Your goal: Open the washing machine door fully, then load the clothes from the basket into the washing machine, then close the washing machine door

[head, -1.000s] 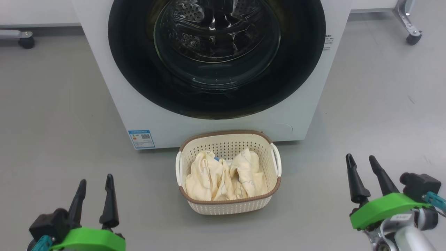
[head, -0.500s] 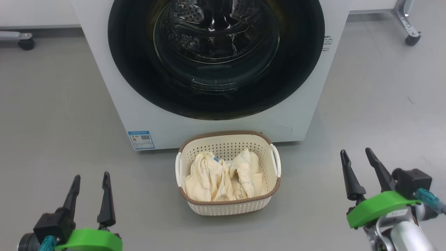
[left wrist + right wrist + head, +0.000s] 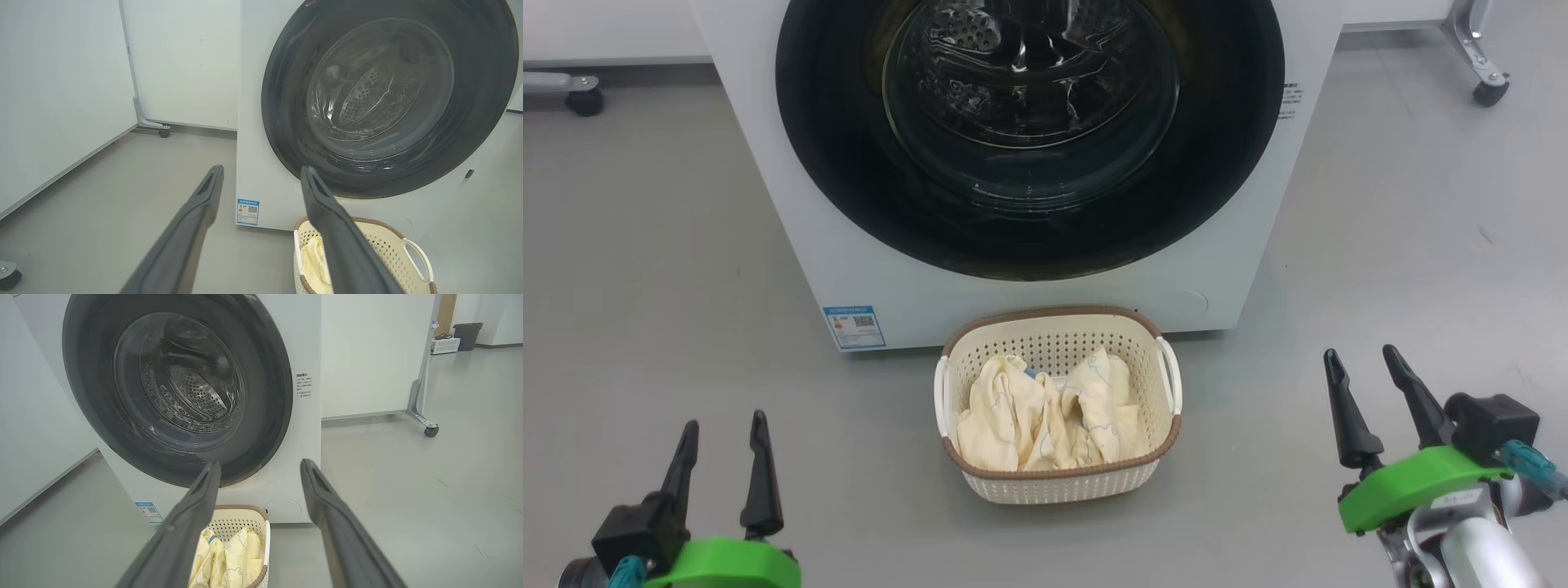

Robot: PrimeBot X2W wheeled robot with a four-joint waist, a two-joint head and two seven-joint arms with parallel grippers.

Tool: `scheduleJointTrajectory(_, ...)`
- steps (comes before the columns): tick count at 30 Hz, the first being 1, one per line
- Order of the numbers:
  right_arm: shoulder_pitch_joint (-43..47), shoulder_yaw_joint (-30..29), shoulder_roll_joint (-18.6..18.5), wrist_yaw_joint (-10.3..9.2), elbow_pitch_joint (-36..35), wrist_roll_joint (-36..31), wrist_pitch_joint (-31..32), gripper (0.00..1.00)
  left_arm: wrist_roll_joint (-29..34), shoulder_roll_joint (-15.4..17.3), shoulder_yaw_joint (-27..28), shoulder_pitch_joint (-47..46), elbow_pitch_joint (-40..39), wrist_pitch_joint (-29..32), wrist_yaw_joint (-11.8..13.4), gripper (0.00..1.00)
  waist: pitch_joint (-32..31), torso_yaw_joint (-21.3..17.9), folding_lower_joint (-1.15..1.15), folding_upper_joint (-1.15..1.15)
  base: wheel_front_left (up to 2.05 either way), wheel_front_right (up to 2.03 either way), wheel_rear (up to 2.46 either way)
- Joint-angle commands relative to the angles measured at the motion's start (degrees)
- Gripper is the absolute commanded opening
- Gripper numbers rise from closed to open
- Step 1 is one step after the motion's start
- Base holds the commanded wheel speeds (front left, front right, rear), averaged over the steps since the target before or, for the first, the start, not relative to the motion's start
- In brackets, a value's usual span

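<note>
The white washing machine (image 3: 849, 245) stands ahead with its round black-ringed door (image 3: 1225, 147) shut flat against its front; the steel drum shows through the glass. The cream basket (image 3: 1058, 487) sits on the floor right in front of it, holding pale yellow clothes (image 3: 1045, 412) with a bit of blue cloth. My left gripper (image 3: 725, 426) hovers open at the lower left, well left of the basket. At the lower right my right gripper (image 3: 1361, 355) is open too, right of the basket. Both wrist views show the door (image 3: 286, 122) (image 3: 269, 384) and basket (image 3: 384, 241) (image 3: 245, 516) beyond empty fingers.
Grey floor (image 3: 645, 286) spreads on both sides of the machine. Wheeled frame legs stand at the far left (image 3: 580, 94) and far right (image 3: 1486, 82). White panel walls (image 3: 61, 81) flank the washer; a dark bin (image 3: 467, 335) stands far off.
My left gripper has drawn back, lower in the head view. My right gripper has barely moved. Door, basket and clothes have not moved.
</note>
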Motion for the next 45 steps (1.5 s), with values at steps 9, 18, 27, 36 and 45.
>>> scheduleJointTrajectory(9,-2.4,0.9,-0.8,-0.19,-1.9,0.1,-0.8,1.00,0.2,1.2,1.7,-3.3,-0.2,-0.8,0.1,1.00,0.1,0.2,0.00,0.00,0.00,0.00,0.00)
scheduleJointTrajectory(18,-2.5,0.8,-0.8,-0.19,-1.8,-0.7,-0.8,1.00,2.7,1.6,2.0,-3.5,-1.1,-0.8,0.9,1.00,0.4,-0.1,0.00,0.00,0.00,0.00,0.00)
scheduleJointTrajectory(27,-2.4,0.8,-0.8,-0.19,-1.5,-0.6,-0.8,1.00,2.3,1.3,2.4,-3.6,-0.6,-0.8,0.8,1.00,0.4,0.0,0.00,0.00,0.00,0.00,0.00)
scheduleJointTrajectory(36,-2.2,0.6,-0.6,-0.19,-1.6,-0.7,-0.8,1.00,2.3,1.4,3.1,-3.5,-1.0,-0.8,0.6,1.00,0.2,0.2,0.00,0.00,0.00,0.00,0.00)
scheduleJointTrajectory(45,-1.9,0.4,-0.5,-0.19,-1.6,-0.7,-0.8,1.00,2.4,1.5,2.9,-3.4,-1.1,-0.8,0.3,1.00,0.3,0.1,0.00,0.00,0.00,0.00,0.00)
